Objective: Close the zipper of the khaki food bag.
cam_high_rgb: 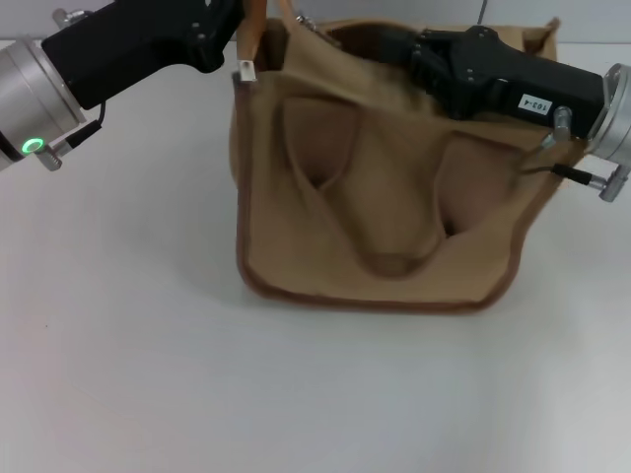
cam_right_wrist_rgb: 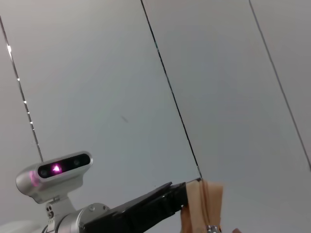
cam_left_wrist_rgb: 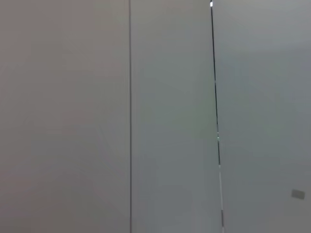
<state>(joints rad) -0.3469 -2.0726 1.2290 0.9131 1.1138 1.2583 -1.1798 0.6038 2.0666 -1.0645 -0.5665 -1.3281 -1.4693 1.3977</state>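
The khaki food bag (cam_high_rgb: pixel 380 212) is seen standing on the white table (cam_high_rgb: pixel 128 374), slightly right of centre, with its near face and two handle loops turned toward the robot and its open mouth along the far top edge. The zipper (cam_high_rgb: pixel 325 34) is judged to run left to right along that mouth, so the closing pull would be made along this left-right axis. The left gripper (cam_high_rgb: pixel 237 30) is placed at the bag's far left top corner, where a small silver metal piece (cam_high_rgb: pixel 245 69), possibly the pull tab, hangs just beside it; whether this is the slider cannot be confirmed. The right gripper (cam_high_rgb: pixel 399 49) is laid over the far right part of the mouth, reaching in from the right. The left gripper is therefore judged the nearer to the left end of the zip line. The left gripper's fingers are nearly together, most likely clamped on fabric. Whether the right gripper's fingers are apart, together or clamped on fabric cannot be told, since its fingertips are hidden behind the bag's rim. Only a blank wall is shown by the left wrist view. In the right wrist view a strip of tan fabric (cam_right_wrist_rgb: pixel 201 206) is shown pinched up beside the left arm's dark body, with the teeth barely made out.
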